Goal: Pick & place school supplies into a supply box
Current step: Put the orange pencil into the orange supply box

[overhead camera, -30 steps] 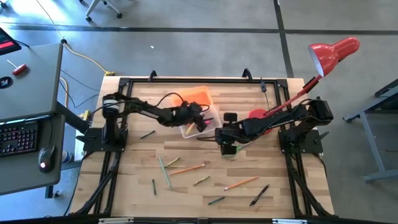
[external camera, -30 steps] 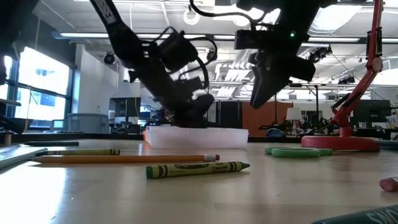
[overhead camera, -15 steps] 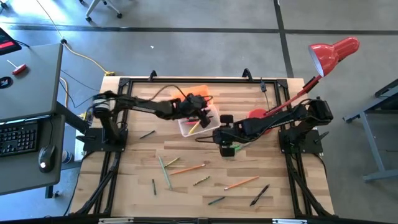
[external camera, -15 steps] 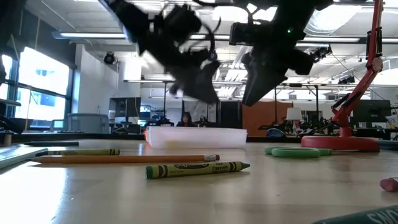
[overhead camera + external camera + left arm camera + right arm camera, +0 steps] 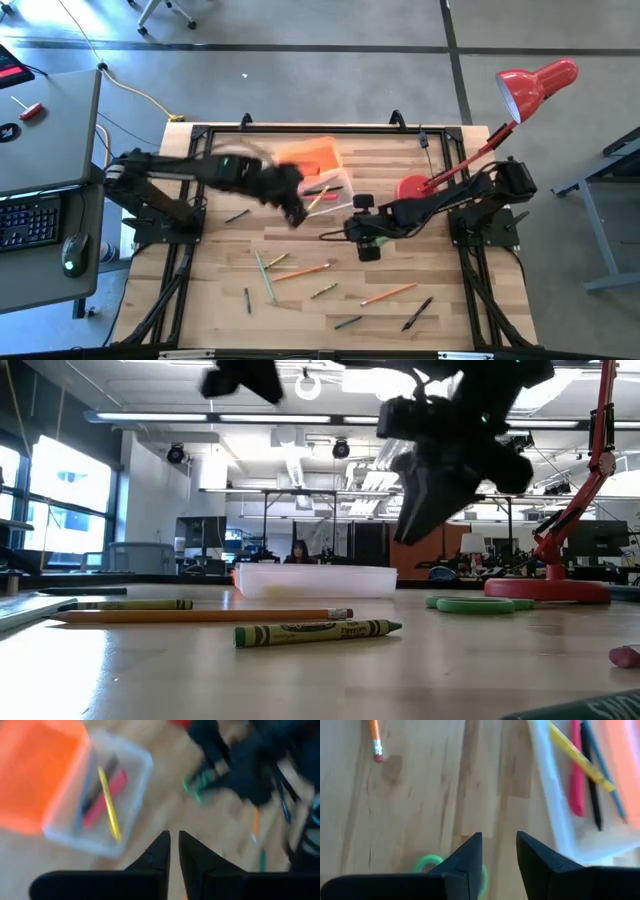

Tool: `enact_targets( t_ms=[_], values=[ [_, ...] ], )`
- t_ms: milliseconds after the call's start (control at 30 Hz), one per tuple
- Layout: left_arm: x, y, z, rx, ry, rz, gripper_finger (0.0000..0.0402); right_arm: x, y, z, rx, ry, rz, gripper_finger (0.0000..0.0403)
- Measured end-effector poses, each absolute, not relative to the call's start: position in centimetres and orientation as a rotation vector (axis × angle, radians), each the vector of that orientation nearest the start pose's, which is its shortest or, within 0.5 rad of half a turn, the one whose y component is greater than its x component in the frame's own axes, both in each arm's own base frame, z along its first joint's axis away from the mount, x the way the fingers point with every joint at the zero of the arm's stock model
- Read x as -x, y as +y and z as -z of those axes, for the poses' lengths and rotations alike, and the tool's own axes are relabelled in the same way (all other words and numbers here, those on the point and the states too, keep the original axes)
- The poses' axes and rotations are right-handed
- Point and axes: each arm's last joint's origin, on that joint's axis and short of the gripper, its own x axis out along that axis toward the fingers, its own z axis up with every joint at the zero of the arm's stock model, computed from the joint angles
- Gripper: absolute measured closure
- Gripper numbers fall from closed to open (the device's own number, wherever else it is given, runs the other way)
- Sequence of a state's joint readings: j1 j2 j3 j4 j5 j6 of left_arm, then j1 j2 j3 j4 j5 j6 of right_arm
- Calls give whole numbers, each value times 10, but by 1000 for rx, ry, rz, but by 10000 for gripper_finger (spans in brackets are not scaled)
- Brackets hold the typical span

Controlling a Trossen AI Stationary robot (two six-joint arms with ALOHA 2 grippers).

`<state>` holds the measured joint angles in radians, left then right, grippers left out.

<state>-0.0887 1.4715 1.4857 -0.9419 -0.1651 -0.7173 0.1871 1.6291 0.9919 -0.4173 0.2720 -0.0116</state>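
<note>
The supply box (image 5: 328, 192) is a clear tray with its orange lid (image 5: 310, 155) open behind it. It rests flat on the table and holds a yellow pen (image 5: 107, 802), a pink marker (image 5: 576, 780) and dark pens. My left gripper (image 5: 172, 840) hangs high above the table, just off the box's near left corner (image 5: 295, 212). Only a narrow gap shows between its fingers, with nothing in it. My right gripper (image 5: 499, 840) is open and tilts down over the green-handled scissors (image 5: 427, 865), clear of the table (image 5: 405, 535). The scissors lie flat (image 5: 470, 603).
Loose school supplies lie on the near half of the table: an orange pencil (image 5: 305, 271), a green stick (image 5: 266, 278), a crayon (image 5: 318, 631) and others toward the near right (image 5: 415, 315). A red desk lamp (image 5: 535, 85) stands at the far right on its round base (image 5: 410, 186).
My left gripper has risen quickly from inside the supply box and swung toward the table's left and near edges, leaving the top of the low view. The box has stayed in place. My right gripper has edged slightly toward the near edge and tipped a little.
</note>
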Motion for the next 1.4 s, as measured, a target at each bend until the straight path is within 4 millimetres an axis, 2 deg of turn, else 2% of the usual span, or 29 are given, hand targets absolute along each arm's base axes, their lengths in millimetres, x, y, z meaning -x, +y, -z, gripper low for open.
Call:
enact_targets(
  t_ms=[133,267,400,467,633,800,933,1100,1233,1300,1400],
  values=[
    [-277,-82,-339,522,872,-487,361,-307,54,-163,248,897,-5,304],
    [-260,-134,-316,508,771,-584,381,-304,65,-153,233,624,-230,304],
    [-242,-166,-298,520,631,-649,385,-296,79,-145,173,405,-385,304],
    [-236,-175,-292,515,562,-669,378,-296,88,-140,173,366,-399,304],
    [-225,-175,-284,381,433,-728,365,-317,112,-125,294,406,-304,304],
    [-223,-171,-284,325,408,-753,376,-343,119,-115,323,470,-295,304],
    [-223,-172,-284,341,415,-746,381,-354,116,-101,323,518,-306,304],
    [-223,-172,-284,345,424,-743,362,-365,105,-82,305,536,-292,304],
    [-224,-173,-284,351,421,-741,356,-370,95,-57,267,534,-320,306],
    [-224,-173,-284,350,421,-741,360,-371,91,-43,260,538,-317,318],
    [-224,-173,-284,350,421,-741,370,-371,88,-29,252,534,-319,360]
  ],
)
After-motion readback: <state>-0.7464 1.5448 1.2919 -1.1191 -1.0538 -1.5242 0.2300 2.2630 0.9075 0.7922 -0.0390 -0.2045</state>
